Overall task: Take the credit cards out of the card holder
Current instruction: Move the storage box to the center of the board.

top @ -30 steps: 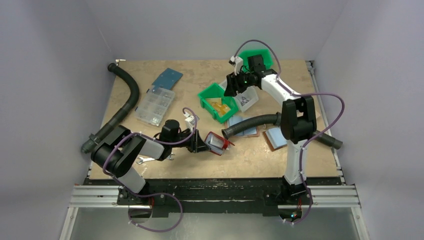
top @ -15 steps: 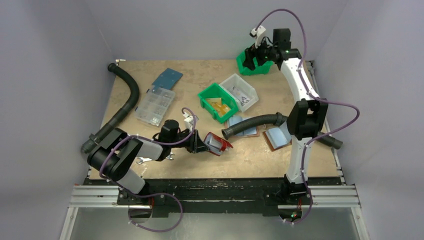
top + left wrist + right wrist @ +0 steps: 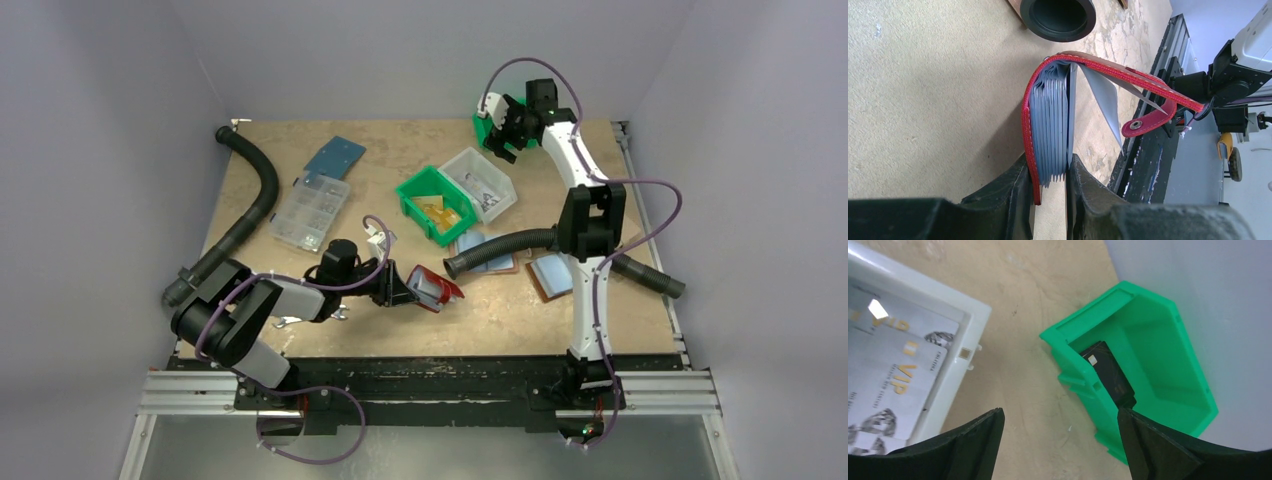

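Observation:
The card holder (image 3: 437,288) is a red bifold held in my left gripper near the table's front. It stands on edge in the left wrist view, its red cover (image 3: 1026,120) bent around a stack of pale blue-grey pockets (image 3: 1050,120), snap tab (image 3: 1143,124) hanging loose. My left gripper (image 3: 1049,175) is shut on the cover and pocket stack. My right gripper (image 3: 1060,415) hangs open and empty at the far edge, beside a green bin (image 3: 1153,330) with a dark card (image 3: 1109,371) inside. Pale credit cards (image 3: 893,370) marked VIP lie in a white tray (image 3: 979,315).
A second green bin (image 3: 421,188) with yellow-orange bits sits mid-table next to the white tray (image 3: 461,163). A black hose (image 3: 500,247) lies across brown folders (image 3: 552,275). At left are another hose (image 3: 262,190), a clear compartment box (image 3: 310,212) and a blue sheet (image 3: 334,157).
My right arm swung from over the white tray to the far green bin, and its jaws opened wide. The left arm and card holder stayed put.

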Available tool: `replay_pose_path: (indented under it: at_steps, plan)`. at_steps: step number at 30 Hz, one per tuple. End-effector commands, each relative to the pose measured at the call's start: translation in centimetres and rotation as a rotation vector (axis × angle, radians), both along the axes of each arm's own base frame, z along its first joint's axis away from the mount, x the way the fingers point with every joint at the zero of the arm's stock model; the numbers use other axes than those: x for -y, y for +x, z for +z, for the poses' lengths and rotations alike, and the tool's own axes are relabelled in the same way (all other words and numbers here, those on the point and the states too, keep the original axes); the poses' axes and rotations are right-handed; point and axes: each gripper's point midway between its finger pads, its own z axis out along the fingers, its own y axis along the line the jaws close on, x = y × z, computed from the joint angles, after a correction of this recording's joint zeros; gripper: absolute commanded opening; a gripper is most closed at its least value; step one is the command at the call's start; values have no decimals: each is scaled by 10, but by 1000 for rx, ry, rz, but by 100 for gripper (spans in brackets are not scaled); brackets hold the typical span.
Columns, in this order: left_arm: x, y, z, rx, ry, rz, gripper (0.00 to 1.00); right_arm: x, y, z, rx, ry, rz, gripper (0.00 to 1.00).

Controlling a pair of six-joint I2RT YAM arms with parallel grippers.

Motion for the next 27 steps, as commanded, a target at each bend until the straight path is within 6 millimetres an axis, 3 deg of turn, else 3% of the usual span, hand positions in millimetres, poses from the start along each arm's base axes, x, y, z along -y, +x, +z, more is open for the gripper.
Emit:
replay_pose_path:
  at_steps: [1, 9, 16, 20, 27]
  plan:
    - [-5, -3, -4, 20, 27, -1, 0, 13, 25, 27, 157, -149, 49, 93]
    - [-4, 0, -4, 13, 36, 3, 0, 19, 51, 14, 221, -188, 38, 95]
    - [-5, 1, -5, 8, 50, 3, 0, 28, 64, -16, 219, -232, 29, 93]
    - [-5, 2, -5, 9, 52, 5, 0, 34, 56, -34, 168, -234, 56, 84]
    - [-4, 1, -3, 12, 47, 3, 0, 41, 35, -35, 116, -225, 84, 60]
